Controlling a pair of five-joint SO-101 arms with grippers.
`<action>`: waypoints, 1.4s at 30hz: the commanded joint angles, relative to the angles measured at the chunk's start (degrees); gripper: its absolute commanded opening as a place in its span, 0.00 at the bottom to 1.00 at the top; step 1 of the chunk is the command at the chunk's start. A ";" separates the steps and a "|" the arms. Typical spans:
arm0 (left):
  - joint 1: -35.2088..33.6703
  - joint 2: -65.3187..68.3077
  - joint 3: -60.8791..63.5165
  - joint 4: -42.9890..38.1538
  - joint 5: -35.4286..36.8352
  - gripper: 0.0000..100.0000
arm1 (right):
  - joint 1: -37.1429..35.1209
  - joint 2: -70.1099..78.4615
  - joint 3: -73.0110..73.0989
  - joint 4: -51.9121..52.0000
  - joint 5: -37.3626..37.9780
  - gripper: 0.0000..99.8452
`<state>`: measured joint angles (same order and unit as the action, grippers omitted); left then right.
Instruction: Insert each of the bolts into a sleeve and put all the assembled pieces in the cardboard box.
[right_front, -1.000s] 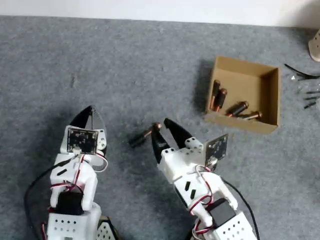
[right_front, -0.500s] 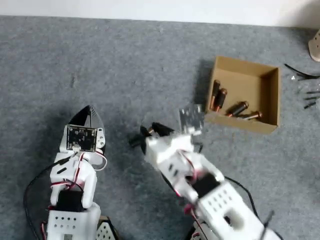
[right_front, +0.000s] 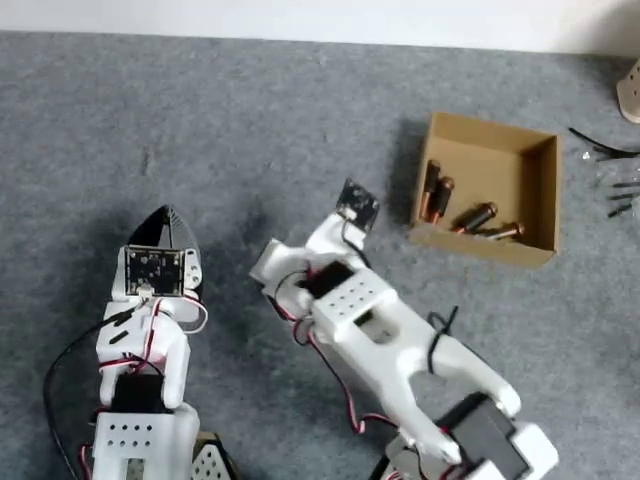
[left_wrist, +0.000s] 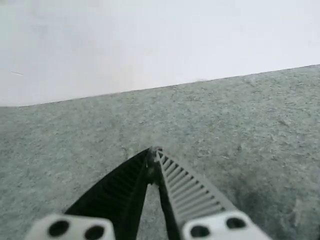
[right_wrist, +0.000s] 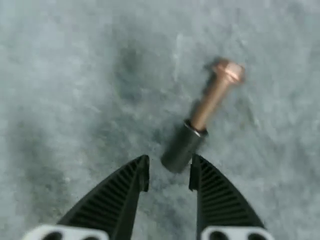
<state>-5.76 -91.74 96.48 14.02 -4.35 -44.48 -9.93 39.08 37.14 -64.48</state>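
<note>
A copper bolt (right_wrist: 220, 87) sits partway in a dark sleeve (right_wrist: 182, 146), and the piece lies on the grey carpet. My right gripper (right_wrist: 168, 167) is open just above it, with the sleeve's near end at the gap between the fingertips. In the high view the right arm (right_front: 355, 305) is pitched down over that spot and hides the piece. The cardboard box (right_front: 545, 190) to its right holds several assembled pieces (right_front: 478, 216). My left gripper (right_front: 165, 214) (left_wrist: 152, 152) is shut and empty, over bare carpet at the left.
Thin black items (right_front: 612, 182) lie on the carpet right of the box, and a pale object (right_front: 630, 92) sits at the far right edge. A white wall (left_wrist: 150, 40) borders the far side of the carpet.
The right arm has swung left and tipped down over the bolt-and-sleeve piece, now covering it in the high view. The left arm has shifted only slightly.
</note>
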 joint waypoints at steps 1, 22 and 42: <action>-0.48 0.75 1.01 -1.49 0.26 0.01 | -1.10 1.54 -4.79 4.53 -1.41 0.13; -0.22 0.75 1.01 -1.14 0.26 0.01 | -0.04 11.82 -11.30 1.89 -1.14 0.13; -0.22 0.75 1.01 -1.14 0.26 0.01 | 1.80 24.48 -17.71 1.98 -1.14 0.13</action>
<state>-5.76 -91.21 96.48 14.02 -4.35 -43.96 11.78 23.60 39.78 -65.36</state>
